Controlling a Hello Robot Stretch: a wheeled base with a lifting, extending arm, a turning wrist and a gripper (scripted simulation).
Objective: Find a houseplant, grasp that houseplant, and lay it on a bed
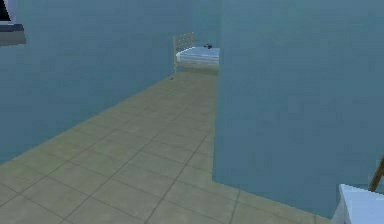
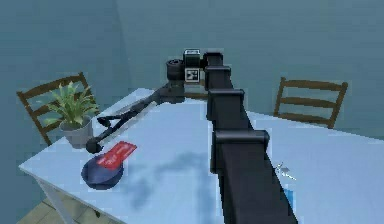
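The gripper [image 2: 104, 133] extends over the pale table [image 2: 180, 135], ending near the potted houseplant [image 2: 72, 110] at left. Whether it holds anything cannot be told.

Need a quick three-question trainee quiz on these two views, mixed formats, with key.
1. True or false: the houseplant stands on the white table.
2. In the forward view, what stands at the far end of the tiled hallway? A) a bed B) a sofa C) a fridge
3. Fill in: the flat item lying on the table near the houseplant is coloured ___.
Key: 1 true; 2 A; 3 red.
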